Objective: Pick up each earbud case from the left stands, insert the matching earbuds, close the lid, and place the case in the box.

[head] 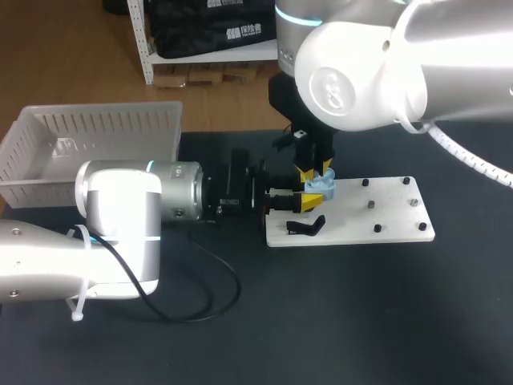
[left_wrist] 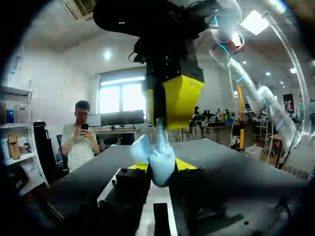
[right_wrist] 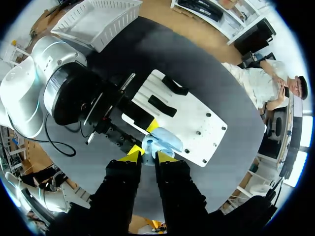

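Both our arms meet at a light blue earbud case (head: 323, 187) at the left end of a white board (head: 385, 220).

Our left gripper (head: 307, 200) comes in level from the left, and its yellow tips are clamped on the earbud case from two sides. The lid appears to stand open. Our right gripper (head: 311, 171) points straight down onto the case from above, and we cannot tell whether it grips anything. A black piece (head: 309, 227) lies on the board just in front of the case. The white slatted box (head: 96, 128) sits at the far left of the dark table (head: 361, 321), well apart from the case. A black cable (head: 216, 301) loops beside our left arm.
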`<state>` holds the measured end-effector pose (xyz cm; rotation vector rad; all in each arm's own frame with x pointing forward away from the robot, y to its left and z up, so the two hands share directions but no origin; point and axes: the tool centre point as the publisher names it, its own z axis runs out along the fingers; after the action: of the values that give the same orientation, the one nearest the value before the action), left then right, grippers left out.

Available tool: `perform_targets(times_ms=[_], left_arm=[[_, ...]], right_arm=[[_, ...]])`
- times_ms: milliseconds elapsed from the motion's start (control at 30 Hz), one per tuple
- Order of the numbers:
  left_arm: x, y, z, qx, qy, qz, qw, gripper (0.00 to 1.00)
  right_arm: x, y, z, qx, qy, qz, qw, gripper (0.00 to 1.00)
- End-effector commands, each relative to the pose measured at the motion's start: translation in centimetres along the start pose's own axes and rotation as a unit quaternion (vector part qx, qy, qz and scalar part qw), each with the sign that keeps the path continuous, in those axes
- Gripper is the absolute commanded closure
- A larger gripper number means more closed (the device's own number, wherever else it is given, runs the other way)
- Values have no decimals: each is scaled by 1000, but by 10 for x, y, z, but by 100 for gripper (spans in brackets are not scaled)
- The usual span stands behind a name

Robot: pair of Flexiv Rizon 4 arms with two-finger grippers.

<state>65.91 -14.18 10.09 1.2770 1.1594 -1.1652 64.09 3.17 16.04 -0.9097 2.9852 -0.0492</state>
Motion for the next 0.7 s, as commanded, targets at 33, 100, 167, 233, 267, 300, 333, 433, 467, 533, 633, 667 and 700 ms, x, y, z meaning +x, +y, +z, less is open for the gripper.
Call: perform_targets(times_ms=[33, 100, 167, 233, 267, 300, 333, 433, 467, 533, 633, 667, 700], left_arm=[[0, 1, 0, 1, 0, 0, 1000, 100], [0, 1, 0, 1, 0, 0, 1000, 100], [0, 1, 0, 1, 0, 0, 1000, 100], [0, 1, 0, 1, 0, 0, 1000, 100], [0, 1, 0, 1, 0, 0, 1000, 100], [0, 1, 0, 1, 0, 0, 1000, 100], [0, 1, 0, 1, 0, 0, 1000, 100], [0, 1, 0, 1, 0, 0, 1000, 100], [0, 1, 0, 1, 0, 0, 1000, 100], [0, 1, 0, 1, 0, 0, 1000, 100], [0, 1, 0, 1, 0, 0, 1000, 100], [0, 1, 0, 1, 0, 0, 1000, 100], [0, 1, 0, 1, 0, 0, 1000, 100]], right_arm=[[-2, 0, 2, -1, 2, 0, 1000, 100], [-2, 0, 2, -1, 2, 0, 1000, 100], [-2, 0, 2, -1, 2, 0, 1000, 100], [-3, 0, 3, -2, 1, 0, 1000, 100], [-3, 0, 3, -2, 1, 0, 1000, 100], [-3, 0, 3, -3, 2, 0, 1000, 100], [-3, 0, 3, -3, 2, 0, 1000, 100], [-3, -1, 4, -4, 2, 1, 1000, 100], [-3, -1, 4, -4, 2, 1, 1000, 100], [-3, -1, 5, -5, 2, 1, 1000, 100], [-3, -2, 7, -7, 2, 3, 1000, 100], [-3, -3, 7, -8, 2, 3, 1000, 100], [-4, -3, 7, -8, 1, 4, 1000, 100]])
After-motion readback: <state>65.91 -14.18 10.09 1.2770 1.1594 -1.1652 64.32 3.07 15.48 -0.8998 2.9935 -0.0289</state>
